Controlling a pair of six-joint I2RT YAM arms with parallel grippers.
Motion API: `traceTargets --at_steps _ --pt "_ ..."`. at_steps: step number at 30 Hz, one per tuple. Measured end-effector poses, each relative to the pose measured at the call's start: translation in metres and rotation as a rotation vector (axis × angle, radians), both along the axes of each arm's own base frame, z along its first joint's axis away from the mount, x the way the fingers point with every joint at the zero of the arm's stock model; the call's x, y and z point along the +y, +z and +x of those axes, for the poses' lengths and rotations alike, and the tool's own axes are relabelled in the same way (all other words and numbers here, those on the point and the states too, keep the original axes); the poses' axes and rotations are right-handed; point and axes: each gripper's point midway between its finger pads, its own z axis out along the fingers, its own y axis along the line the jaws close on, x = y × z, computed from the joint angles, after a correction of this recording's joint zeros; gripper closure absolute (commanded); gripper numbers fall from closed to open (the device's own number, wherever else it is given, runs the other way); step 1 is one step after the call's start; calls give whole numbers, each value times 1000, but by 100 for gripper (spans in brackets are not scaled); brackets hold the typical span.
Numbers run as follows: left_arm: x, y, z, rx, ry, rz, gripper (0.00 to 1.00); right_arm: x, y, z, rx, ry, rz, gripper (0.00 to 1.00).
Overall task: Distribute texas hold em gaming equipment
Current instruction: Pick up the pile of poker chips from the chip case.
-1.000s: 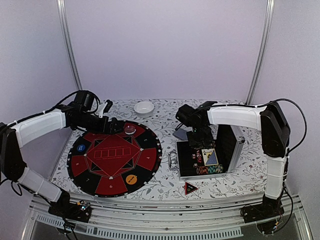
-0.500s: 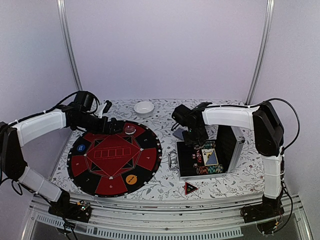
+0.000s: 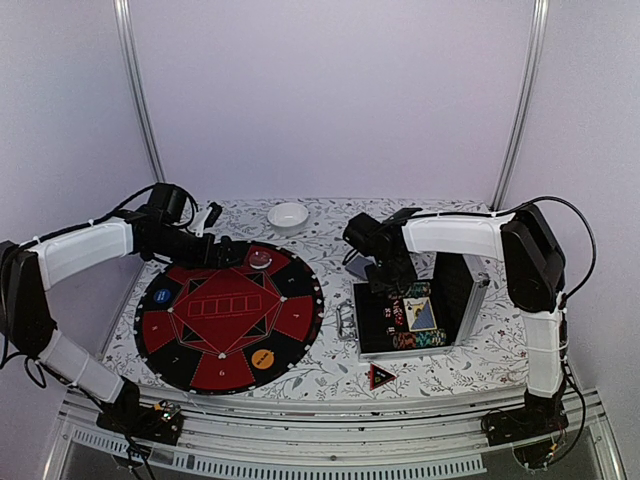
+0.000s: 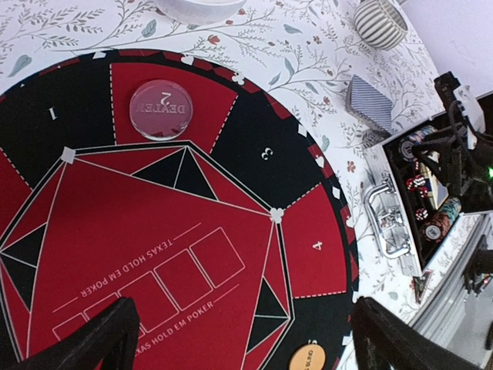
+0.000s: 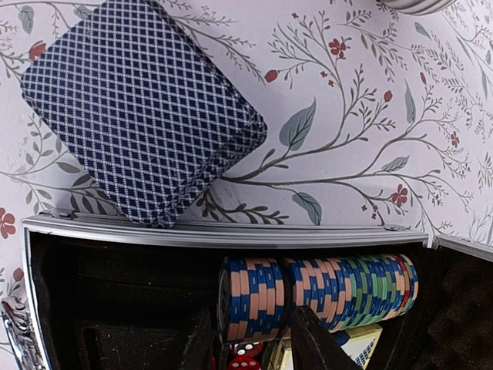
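The left hand [image 4: 243,343] is held wide open, empty, above the poker mat [image 4: 231,200]. In the case [image 5: 231,233], blue-and-orange poker chips [image 5: 254,297] are straddled by the half-closed right hand [image 5: 248,339]; a grip cannot be confirmed. Chip pickup is judged underway; squeezing, then lifting, is called for.

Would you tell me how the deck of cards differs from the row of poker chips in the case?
The deck of cards lies flat on the floral tablecloth, outside the case; the row of poker chips sits inside it. The deck is a rectangular stack; the chips are round discs on edge. The deck shows one blue lattice pattern; the chips are striped blue, peach and green. Both sit by the case's rim.
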Motion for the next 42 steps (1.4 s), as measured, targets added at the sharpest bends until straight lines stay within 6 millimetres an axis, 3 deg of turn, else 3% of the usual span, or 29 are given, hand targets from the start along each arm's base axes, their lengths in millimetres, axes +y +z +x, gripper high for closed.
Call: traceTargets --at_steps 13,24,42 --pt "-1 0 -1 6 -7 -13 2 13 0 -9 4 36 7 66" --pt "-4 -2 -2 21 -21 -29 2 -6 -6 -8 -16 6 -58 66" --pt "-5 -4 -3 29 -26 -33 2 3 -6 -5 -3 37 -11 67"
